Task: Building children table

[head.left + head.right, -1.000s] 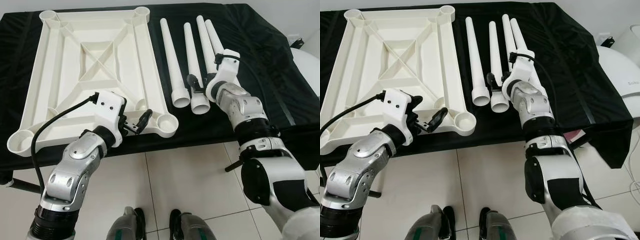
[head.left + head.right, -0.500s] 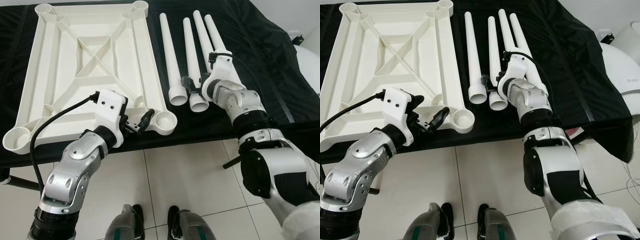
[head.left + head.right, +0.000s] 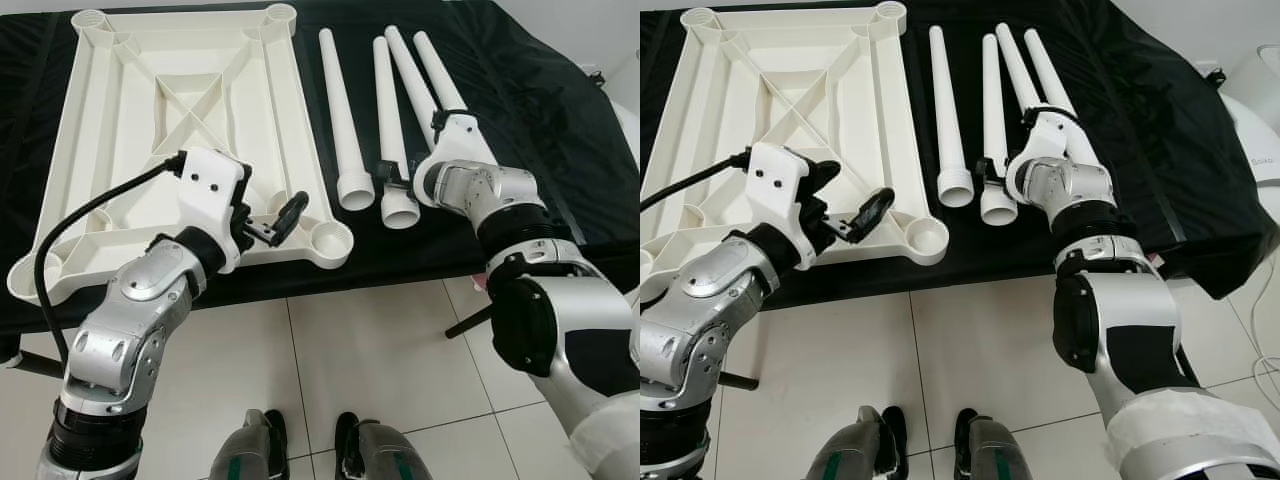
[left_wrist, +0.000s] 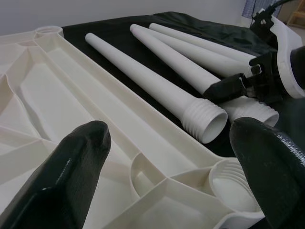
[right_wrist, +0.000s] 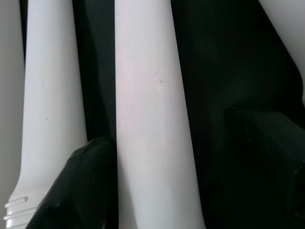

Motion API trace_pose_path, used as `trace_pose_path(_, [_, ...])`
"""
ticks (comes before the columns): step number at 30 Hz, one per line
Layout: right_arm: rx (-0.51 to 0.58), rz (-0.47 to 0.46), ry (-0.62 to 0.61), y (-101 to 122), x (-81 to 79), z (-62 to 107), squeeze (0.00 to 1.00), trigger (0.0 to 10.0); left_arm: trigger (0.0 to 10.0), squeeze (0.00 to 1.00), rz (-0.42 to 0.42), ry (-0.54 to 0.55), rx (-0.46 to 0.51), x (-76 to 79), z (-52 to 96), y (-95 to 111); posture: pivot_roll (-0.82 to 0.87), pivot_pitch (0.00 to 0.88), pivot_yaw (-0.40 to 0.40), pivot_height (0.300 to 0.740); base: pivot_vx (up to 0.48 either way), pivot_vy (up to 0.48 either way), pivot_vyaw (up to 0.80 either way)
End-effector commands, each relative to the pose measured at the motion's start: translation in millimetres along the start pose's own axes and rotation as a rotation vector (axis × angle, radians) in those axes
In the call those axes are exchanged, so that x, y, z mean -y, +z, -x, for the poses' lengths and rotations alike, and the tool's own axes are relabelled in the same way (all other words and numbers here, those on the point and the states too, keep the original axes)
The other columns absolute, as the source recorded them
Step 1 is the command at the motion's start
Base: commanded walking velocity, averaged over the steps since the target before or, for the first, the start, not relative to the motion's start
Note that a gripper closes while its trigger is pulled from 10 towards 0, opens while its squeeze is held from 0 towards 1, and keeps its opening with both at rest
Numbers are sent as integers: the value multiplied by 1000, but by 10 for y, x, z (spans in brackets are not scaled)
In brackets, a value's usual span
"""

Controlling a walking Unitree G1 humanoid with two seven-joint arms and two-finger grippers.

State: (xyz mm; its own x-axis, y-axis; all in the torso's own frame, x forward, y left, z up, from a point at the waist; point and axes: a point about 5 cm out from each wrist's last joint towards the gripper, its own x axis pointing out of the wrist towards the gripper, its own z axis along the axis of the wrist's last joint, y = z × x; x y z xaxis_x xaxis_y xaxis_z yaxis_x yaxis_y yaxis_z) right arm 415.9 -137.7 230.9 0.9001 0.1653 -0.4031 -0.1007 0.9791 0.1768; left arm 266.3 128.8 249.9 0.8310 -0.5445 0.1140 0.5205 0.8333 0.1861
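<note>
White tabletop (image 3: 180,120) lay underside up on the black-draped counter (image 3: 520,90), with four white legs (image 3: 340,110) side by side just to its right, threaded ends toward the robot. Left claw (image 3: 275,222) hovered over the tabletop's near right corner, close to the corner socket (image 3: 327,240), fingers (image 4: 71,171) spread wide and holding nothing. Right claw (image 3: 992,172) sat at the wide end of the second leg (image 3: 992,120) from the tabletop, fingers (image 5: 86,186) parted with that leg between them; firm grip could not be told.
</note>
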Motion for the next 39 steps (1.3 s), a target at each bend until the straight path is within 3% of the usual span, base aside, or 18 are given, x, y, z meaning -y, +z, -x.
trace_pose_path(1, [-156,-18,-29,-364,68,-68,0,10000,10000,0,-2,-34,6,29,17,31,-9,227,-58,740,0,0,0])
trace_pose_path(5, [-183,-16,-34,-410,66,-73,0,10000,10000,0,-6,-40,5,44,21,45,-9,227,-59,740,0,0,0])
trace_pose_path(6, [-195,-11,-36,-440,59,-80,0,10000,10000,0,-5,-93,-39,133,46,-28,-7,230,-60,740,0,0,0])
trace_pose_path(10, [-201,-13,-35,-451,56,-81,0,10000,10000,0,-2,-128,-62,195,63,-70,-6,231,-59,740,0,0,0])
trace_pose_path(11, [-200,-12,-40,-456,60,-84,0,10000,10000,0,3,-176,-85,283,81,-109,-7,232,-58,740,0,0,0])
trace_pose_path(16, [-198,-18,-45,-456,63,-85,0,10000,10000,0,8,-192,-88,310,75,-108,-9,232,-56,740,0,0,0])
trace_pose_path(17, [-204,-33,-52,-464,76,-84,0,9294,10000,0,11,-192,-87,308,63,-97,-13,237,-53,740,0,0,0])
trace_pose_path(18, [-204,-33,-52,-464,76,-84,0,9294,10000,0,11,-192,-87,308,63,-97,-13,237,-53,740,0,0,0])
trace_pose_path(19, [-205,-38,-55,-471,84,-84,0,0,10000,0,11,-192,-86,305,61,-93,-13,237,-53,740,0,0,0])
trace_pose_path(30, [-215,-86,-84,-469,160,-67,0,0,10000,0,5,-192,-92,283,59,-75,-20,239,-46,740,0,0,0])
trace_pose_path(39, [-210,-60,-63,-465,133,-70,0,0,10000,0,14,-189,-95,276,57,-79,-26,248,-47,740,0,0,0])
